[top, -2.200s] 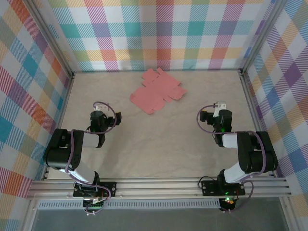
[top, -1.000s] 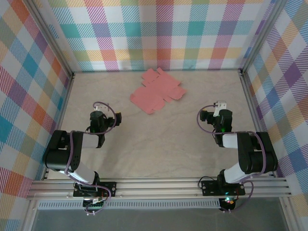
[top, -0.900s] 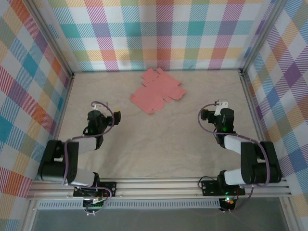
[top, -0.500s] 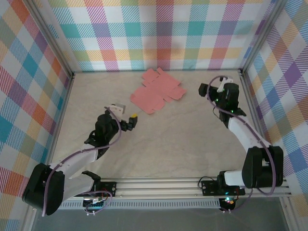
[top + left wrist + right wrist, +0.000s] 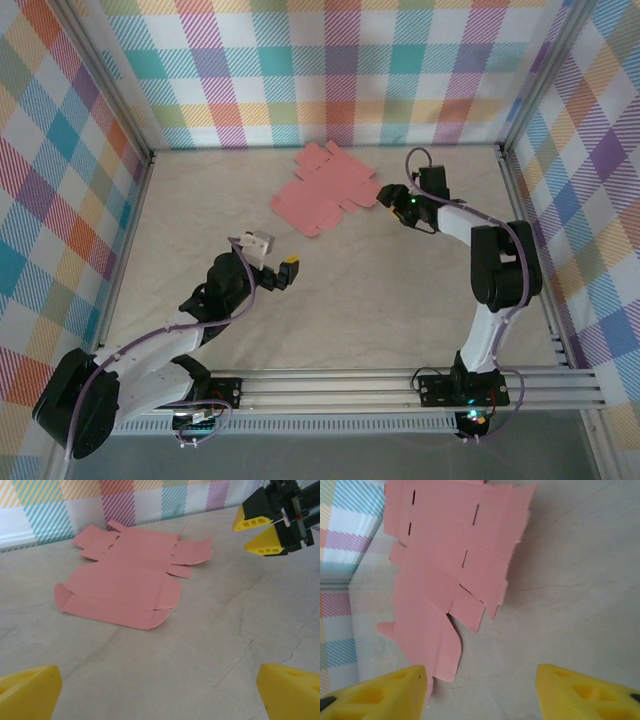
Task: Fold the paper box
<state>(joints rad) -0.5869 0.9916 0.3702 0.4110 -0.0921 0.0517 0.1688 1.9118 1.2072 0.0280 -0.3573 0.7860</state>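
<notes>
The paper box [image 5: 328, 188] is a flat salmon-pink die-cut sheet lying at the back middle of the beige table, with slits, tabs and rounded flaps. My left gripper [image 5: 288, 272] hovers open a short way in front of its near corner; in the left wrist view its wide-spread yellow fingertips [image 5: 27, 695] frame bare table below the paper box [image 5: 125, 587]. My right gripper [image 5: 390, 195] sits low at the sheet's right edge, open. In the right wrist view the left fingertip [image 5: 380, 695] overlaps a rounded flap of the paper box [image 5: 450, 565]. Mostly table lies between the jaws.
Plaid walls [image 5: 330, 70] close in the back and both sides, with metal posts at the corners. An aluminium rail [image 5: 330, 385] carries both arm bases at the near edge. My right gripper [image 5: 257, 530] shows in the left wrist view, beyond the sheet's right flap.
Both arms have unfolded from their tucked poses and reached forward. The right gripper swung up and left to the sheet's right edge; the left advanced toward its near corner. The sheet has not moved.
</notes>
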